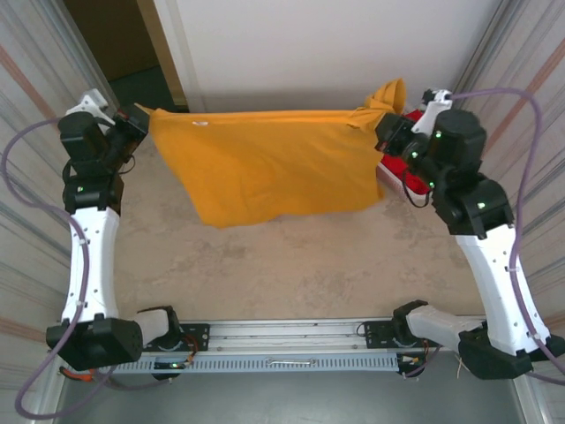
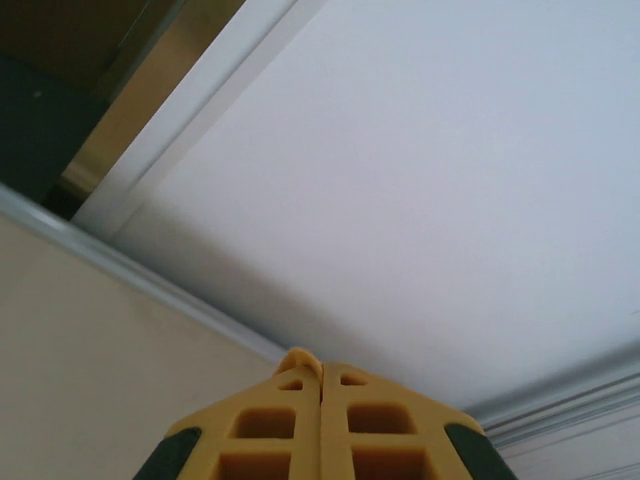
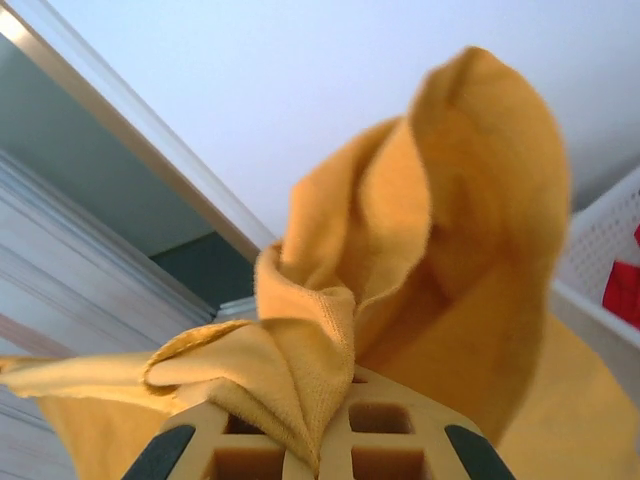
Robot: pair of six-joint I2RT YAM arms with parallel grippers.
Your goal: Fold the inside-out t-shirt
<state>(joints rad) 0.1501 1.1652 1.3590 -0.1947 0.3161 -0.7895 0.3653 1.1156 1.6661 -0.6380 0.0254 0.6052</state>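
Left claw [image 1: 141,119] upper left of overhead frame, pressed together on t-shirt [image 1: 265,168] corner. Right claw [image 1: 381,132] upper right, pinching bunched fabric, loose fold flopping above its fingers. I see yellow t-shirt stretched between both claws, hanging curtain-like across upper centre over tabletop [image 1: 291,265].

The inside-out t-shirt [image 1: 265,168] is showing a plain golden mustard yellow. The tabletop [image 1: 291,274] is looking mottled beige. The left pincer [image 2: 321,380] and right pincer [image 3: 335,425] are showing yellow lattice fingers with dark green edges. The left arm [image 1: 93,247] and right arm [image 1: 508,274] are wearing white shells with black joints. A red garment [image 1: 395,174] is glowing bright in a white mesh basket [image 3: 600,240].
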